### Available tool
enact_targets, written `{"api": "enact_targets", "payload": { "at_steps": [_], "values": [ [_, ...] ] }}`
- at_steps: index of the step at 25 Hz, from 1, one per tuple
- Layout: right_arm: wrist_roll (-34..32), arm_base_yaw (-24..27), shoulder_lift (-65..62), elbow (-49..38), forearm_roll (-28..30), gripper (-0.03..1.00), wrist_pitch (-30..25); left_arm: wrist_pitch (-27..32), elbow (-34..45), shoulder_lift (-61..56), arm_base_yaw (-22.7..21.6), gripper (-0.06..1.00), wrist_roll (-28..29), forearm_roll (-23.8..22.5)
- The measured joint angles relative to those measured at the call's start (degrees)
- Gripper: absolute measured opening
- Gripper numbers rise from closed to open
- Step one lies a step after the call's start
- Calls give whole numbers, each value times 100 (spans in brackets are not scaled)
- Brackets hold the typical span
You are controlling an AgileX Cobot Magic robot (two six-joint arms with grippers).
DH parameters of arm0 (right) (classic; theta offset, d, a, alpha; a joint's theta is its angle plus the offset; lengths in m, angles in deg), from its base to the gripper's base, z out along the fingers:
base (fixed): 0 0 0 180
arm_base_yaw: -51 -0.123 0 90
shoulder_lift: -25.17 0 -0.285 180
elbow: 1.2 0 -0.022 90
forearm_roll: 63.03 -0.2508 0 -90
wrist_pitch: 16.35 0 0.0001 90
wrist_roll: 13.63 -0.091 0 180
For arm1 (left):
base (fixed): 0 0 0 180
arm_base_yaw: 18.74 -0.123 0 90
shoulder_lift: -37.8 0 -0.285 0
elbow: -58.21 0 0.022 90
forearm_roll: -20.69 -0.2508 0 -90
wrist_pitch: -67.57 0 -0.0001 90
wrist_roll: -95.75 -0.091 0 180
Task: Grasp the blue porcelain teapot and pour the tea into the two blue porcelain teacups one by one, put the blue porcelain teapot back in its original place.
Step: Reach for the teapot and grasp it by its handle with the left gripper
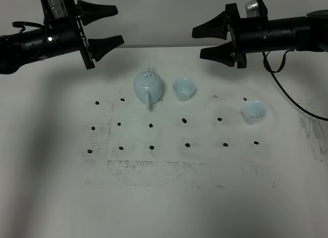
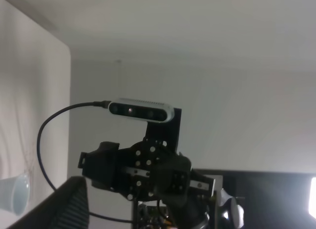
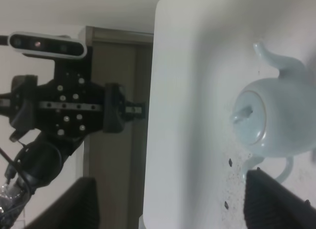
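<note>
The blue porcelain teapot [image 1: 148, 86] stands upright on the white table [image 1: 164, 197], lid on, handle toward the front; the right wrist view also shows the teapot [image 3: 271, 125]. One teacup [image 1: 184, 88] sits just right of it, the other teacup [image 1: 253, 112] farther right and nearer the front. A teacup [image 2: 12, 194] also shows at the edge of the left wrist view. My left gripper [image 1: 119, 25] hovers open and empty above the table's back left. My right gripper [image 1: 197, 42] hovers open and empty at the back right, its fingers [image 3: 276, 199] wide apart.
Black dots [image 1: 184, 120] in rows and grey scuff marks [image 1: 133, 166] cover the tabletop. A black cable [image 1: 287, 94] hangs from the right arm over the table's right side. The two arms face each other across the back edge.
</note>
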Motion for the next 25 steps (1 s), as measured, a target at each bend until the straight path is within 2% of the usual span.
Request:
{"api": "enact_targets", "payload": {
  "at_steps": [9,25],
  "values": [
    [7,0,0,0,0,59,0,-12,0,0,0,63,48,-198],
    [7,0,0,0,-40,59,-18,-50,0,0,0,63,58,-217]
  ]
}}
